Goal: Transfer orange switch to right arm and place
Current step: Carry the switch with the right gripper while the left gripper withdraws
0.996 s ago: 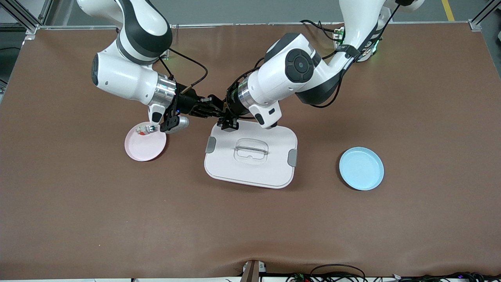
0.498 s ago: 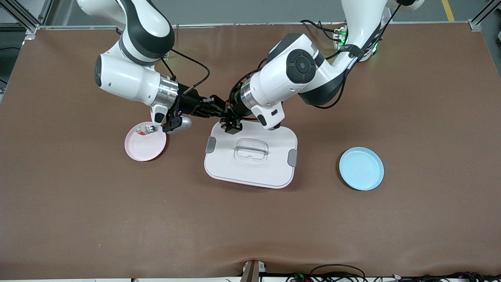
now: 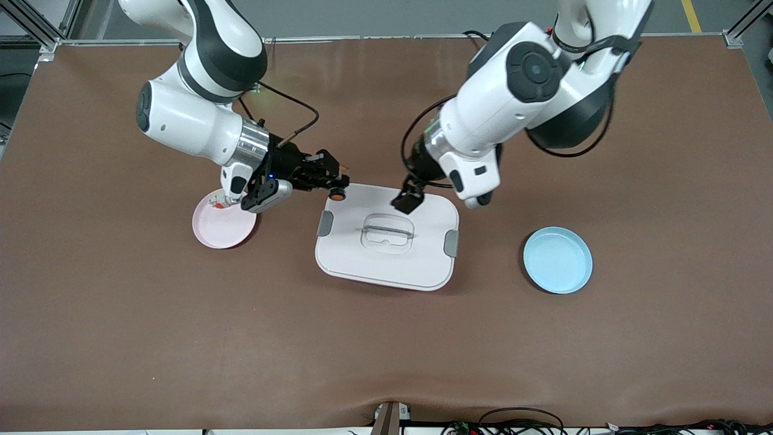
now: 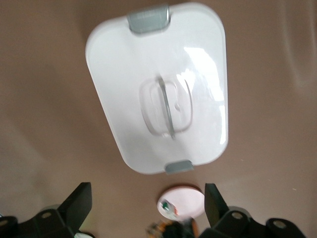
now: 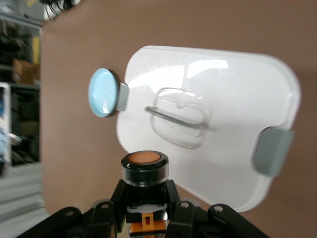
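Right gripper (image 3: 336, 181) jaws clamping orange switch (image 5: 145, 171), left gripper (image 4: 148, 208) open, no legible writing

My two arms: glossy white shells with black joint bands, round black caps and brushed-silver wrist rings. Black cables loop along my forearms. My right claw (image 3: 329, 176) and left claw (image 3: 409, 200) are matte black, screw-studded.

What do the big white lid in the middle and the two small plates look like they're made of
The white lid looks like glossy moulded plastic: it throws bright reflections, with a clear handle and grey clips. The pink plate and blue plate look like smooth plastic or melamine with a soft sheen, though glazed ceramic can't be ruled out. The brown table covering looks matte, perhaps vinyl or leatherette.
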Action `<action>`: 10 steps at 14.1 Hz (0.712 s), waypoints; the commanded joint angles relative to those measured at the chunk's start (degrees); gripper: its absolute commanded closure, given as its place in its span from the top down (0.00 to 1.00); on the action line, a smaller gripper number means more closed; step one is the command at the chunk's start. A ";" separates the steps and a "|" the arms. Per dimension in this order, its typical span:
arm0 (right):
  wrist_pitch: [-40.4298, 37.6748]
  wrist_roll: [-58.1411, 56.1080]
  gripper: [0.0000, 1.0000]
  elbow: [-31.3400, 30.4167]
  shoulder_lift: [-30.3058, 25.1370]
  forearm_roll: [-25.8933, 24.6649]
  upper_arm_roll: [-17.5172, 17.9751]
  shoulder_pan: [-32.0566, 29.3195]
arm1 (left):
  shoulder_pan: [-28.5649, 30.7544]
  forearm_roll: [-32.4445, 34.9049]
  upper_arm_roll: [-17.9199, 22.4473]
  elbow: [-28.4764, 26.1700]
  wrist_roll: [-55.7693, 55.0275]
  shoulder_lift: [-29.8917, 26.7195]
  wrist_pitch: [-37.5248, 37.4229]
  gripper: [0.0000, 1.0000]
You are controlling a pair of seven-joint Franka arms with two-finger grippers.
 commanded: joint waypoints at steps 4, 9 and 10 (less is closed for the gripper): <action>-14.17 -18.46 0.00 3.70 -0.09 -15.97 0.22 -9.38 | 11.35 2.61 0.18 -2.55 26.27 -5.47 -10.43 1.00; -18.32 -39.13 0.00 3.36 -0.17 -30.19 0.22 -15.89 | 19.17 12.00 -0.08 -8.43 54.33 -10.22 -15.19 1.00; -18.41 -43.59 0.00 3.27 -0.17 -32.92 0.22 -16.77 | 20.23 13.84 -0.17 -8.96 58.46 -10.49 -15.19 1.00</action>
